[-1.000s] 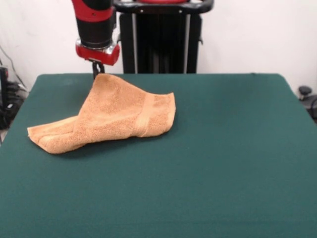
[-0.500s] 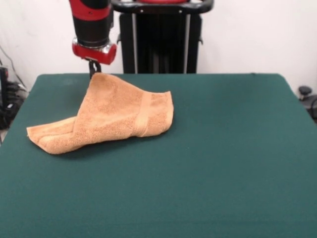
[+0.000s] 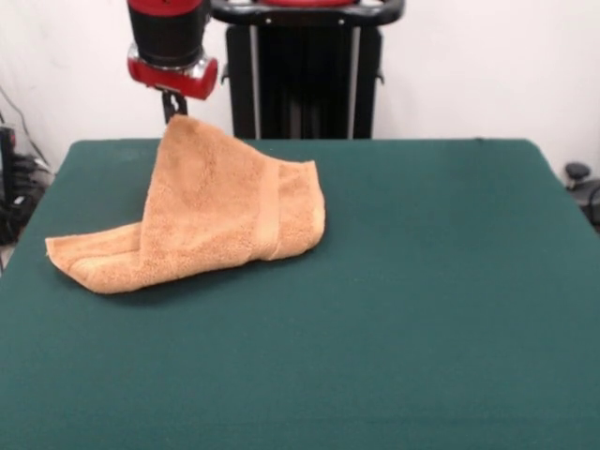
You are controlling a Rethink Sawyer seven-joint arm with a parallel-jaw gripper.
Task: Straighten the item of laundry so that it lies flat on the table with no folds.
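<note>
The gripper [image 3: 174,110] pinches the orange terry towel's [image 3: 220,216] raised far-left corner, the cloth trailing down toward the near right on the green table [image 3: 422,309].

Orange-tan towel [image 3: 211,211] with woven band, dark green table [image 3: 422,309], red-and-black arm [image 3: 172,42]

Even, bright overhead light; soft thin shadow under towel [image 3: 202,216] on bench [image 3: 422,309]. No glare. Slightly soft focus throughout, no edge distortion.
</note>
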